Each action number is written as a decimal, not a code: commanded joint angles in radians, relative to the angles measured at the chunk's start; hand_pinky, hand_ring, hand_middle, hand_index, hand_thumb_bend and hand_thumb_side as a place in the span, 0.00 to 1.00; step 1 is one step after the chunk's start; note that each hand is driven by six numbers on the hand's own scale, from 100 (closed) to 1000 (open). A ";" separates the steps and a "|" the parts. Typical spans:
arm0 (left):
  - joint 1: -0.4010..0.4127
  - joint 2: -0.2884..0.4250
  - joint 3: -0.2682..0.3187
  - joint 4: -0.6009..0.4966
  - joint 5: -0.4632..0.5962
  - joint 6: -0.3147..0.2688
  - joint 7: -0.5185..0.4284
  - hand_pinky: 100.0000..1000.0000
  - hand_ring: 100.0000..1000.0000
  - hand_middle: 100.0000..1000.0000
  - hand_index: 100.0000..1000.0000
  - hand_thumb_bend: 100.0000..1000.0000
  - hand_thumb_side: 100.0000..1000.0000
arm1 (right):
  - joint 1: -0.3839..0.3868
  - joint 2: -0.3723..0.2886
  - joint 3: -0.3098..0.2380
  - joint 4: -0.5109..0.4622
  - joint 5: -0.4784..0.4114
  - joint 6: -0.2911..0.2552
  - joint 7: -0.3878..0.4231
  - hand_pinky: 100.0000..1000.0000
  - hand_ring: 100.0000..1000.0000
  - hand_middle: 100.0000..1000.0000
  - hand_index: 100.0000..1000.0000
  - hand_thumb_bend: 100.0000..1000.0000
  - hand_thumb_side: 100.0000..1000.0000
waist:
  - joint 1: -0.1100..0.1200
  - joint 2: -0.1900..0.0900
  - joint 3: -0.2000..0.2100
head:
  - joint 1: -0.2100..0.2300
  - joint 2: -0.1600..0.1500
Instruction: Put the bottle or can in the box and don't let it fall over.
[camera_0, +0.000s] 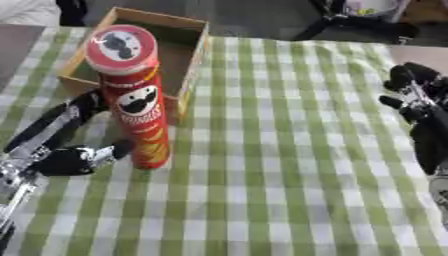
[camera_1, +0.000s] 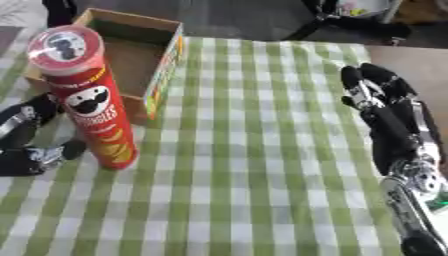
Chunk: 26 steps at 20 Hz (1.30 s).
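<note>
A tall red crisps can (camera_0: 138, 107) with a red-rimmed lid stands upright on the checked cloth, just in front of the near wall of an open cardboard box (camera_0: 194, 65). The box looks empty inside. My left hand (camera_0: 63, 160) lies at the can's left side. Its thumb tip (camera_0: 118, 149) is at the can's lower part and a straight finger (camera_0: 77, 112) reaches up beside the can toward the box. The hand is open, not closed round the can. My right hand (camera_1: 392, 125) is held open above the table at the right edge, fingers pointing up, away from the can.
A green and white checked tablecloth (camera_0: 289, 150) covers the table. Bare brown table shows at the far right (camera_0: 424, 52). Dark legs of a stand or chair (camera_0: 350, 25) are beyond the far edge.
</note>
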 joint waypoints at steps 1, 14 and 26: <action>-0.020 0.006 0.002 -0.008 -0.002 0.000 0.017 1.00 1.00 0.87 0.92 0.50 0.53 | -0.006 -0.013 -0.004 -0.013 -0.004 -0.002 0.006 0.70 0.74 0.73 0.70 0.46 0.21 | 0.001 -0.016 0.000 | 0.004 -0.012; -0.032 -0.004 -0.001 0.005 -0.028 0.054 0.086 1.00 1.00 0.87 0.92 0.49 0.53 | -0.005 -0.010 -0.003 -0.014 -0.006 -0.002 0.009 0.70 0.74 0.73 0.70 0.46 0.22 | -0.003 -0.016 0.002 | 0.017 -0.020; -0.067 -0.027 -0.003 0.036 -0.053 0.070 0.127 1.00 1.00 0.87 0.92 0.51 0.56 | -0.007 -0.003 0.000 -0.011 -0.007 -0.001 0.016 0.70 0.74 0.73 0.71 0.46 0.21 | -0.003 -0.014 0.000 | 0.018 -0.024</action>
